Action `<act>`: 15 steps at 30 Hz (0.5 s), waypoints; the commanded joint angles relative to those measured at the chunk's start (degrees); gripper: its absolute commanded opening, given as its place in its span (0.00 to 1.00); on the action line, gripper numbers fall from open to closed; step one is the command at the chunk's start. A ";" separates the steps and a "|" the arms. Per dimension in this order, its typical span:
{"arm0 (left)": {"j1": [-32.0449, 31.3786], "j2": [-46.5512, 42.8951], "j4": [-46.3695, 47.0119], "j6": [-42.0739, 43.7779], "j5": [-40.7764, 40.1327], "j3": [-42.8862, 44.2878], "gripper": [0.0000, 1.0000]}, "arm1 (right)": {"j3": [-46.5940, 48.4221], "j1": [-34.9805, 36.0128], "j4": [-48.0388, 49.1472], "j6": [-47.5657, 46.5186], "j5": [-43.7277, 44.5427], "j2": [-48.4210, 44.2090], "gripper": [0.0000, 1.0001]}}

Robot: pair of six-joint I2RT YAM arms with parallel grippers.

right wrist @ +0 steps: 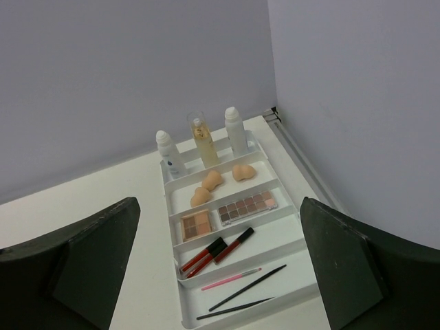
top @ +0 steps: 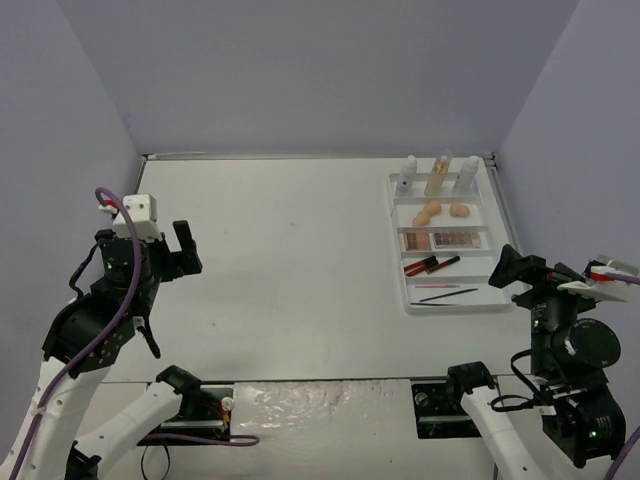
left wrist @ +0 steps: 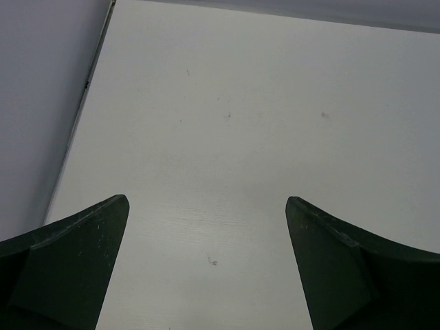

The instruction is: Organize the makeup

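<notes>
The makeup lies in a white tray [top: 400, 262] at the table's right; the tray also shows in the right wrist view [right wrist: 289, 230]. Far row: two white bottles [right wrist: 170, 154] [right wrist: 236, 130] and an amber bottle [right wrist: 203, 139]. Then three beige sponges [right wrist: 212, 180], two eyeshadow palettes [right wrist: 247, 207] [right wrist: 196, 225], red and black lip tubes [right wrist: 234, 245], a pink brush [right wrist: 231, 278] and two black brushes [right wrist: 247, 288]. My right gripper [top: 513, 268] is open and empty, near the tray's front. My left gripper [top: 178, 250] is open and empty over bare table at the left.
Grey walls close in the table at the back and both sides. A metal rail [top: 505, 205] runs along the table's right edge beside the tray. The left wrist view shows only bare white tabletop [left wrist: 227, 137] and the left wall edge.
</notes>
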 commanded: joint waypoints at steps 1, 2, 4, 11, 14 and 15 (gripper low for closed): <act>0.45 -2.67 -3.65 -1.71 -2.59 0.69 0.97 | 2.68 0.75 0.54 -2.60 -1.31 -1.43 1.00; 0.41 -2.97 -3.74 -1.98 -2.28 0.43 0.97 | 2.76 0.87 0.49 -2.53 -1.68 -1.60 1.00; 0.37 -3.18 -3.91 -2.45 -1.47 0.09 0.97 | 2.80 1.14 0.55 -2.49 -2.72 -1.54 1.00; 0.45 -3.94 -0.30 -1.39 -2.06 -2.57 0.97 | 4.07 1.28 0.31 -3.00 -4.02 -1.26 1.00; 0.37 -3.32 1.23 -1.35 -1.85 -2.33 0.97 | 5.14 1.21 0.47 -3.53 -4.25 -0.01 1.00; 0.37 -2.92 1.46 -1.48 -1.89 -1.97 0.97 | 5.54 1.21 0.56 -3.62 -3.99 0.53 1.00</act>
